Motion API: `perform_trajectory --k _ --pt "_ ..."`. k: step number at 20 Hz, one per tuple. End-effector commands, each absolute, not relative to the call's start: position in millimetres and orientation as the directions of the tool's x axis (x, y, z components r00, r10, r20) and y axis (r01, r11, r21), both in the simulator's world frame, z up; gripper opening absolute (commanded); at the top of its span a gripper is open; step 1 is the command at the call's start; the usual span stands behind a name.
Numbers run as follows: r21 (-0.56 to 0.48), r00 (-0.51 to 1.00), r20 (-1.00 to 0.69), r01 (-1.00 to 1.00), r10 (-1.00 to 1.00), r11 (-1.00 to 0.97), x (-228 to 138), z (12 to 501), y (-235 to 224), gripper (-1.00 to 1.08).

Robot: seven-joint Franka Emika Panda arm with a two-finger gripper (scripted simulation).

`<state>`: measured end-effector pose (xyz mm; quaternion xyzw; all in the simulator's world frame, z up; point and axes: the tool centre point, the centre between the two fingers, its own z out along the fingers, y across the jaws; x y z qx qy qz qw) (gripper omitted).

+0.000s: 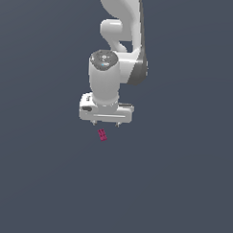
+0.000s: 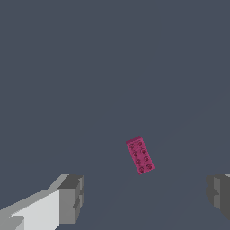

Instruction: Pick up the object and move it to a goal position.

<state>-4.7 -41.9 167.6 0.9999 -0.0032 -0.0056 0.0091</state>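
Note:
The object is a tiny magenta-pink rectangular block (image 1: pixel 102 135) with small dark marks, lying on the flat dark grey surface. It also shows in the wrist view (image 2: pixel 140 155), turned at a slant. My white gripper (image 1: pixel 105 123) hangs just above and slightly behind the block in the exterior view. Its two short fingertips (image 1: pixel 93 122) point down and stand wide apart. In the wrist view my gripper (image 2: pixel 146 197) has grey fingers (image 2: pixel 72 197) at both sides, with the block between and ahead of them. The gripper is open and empty, clear of the block.
The white Panda arm (image 1: pixel 119 37) rises behind the gripper toward the top of the exterior view. The dark grey surface (image 1: pixel 182 188) spreads plain on all sides. No goal marker shows.

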Motion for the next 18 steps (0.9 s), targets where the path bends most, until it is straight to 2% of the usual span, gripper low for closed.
perform_trajectory --k 1,18 --pt "0.018 1.0 -0.012 0.003 0.003 -1.0 -5.3 164.8 -42.9 1.0" --pt "0.008 0.967 -0.007 0.255 0.255 -0.967 -24.2 96.0 -64.1 1.0"
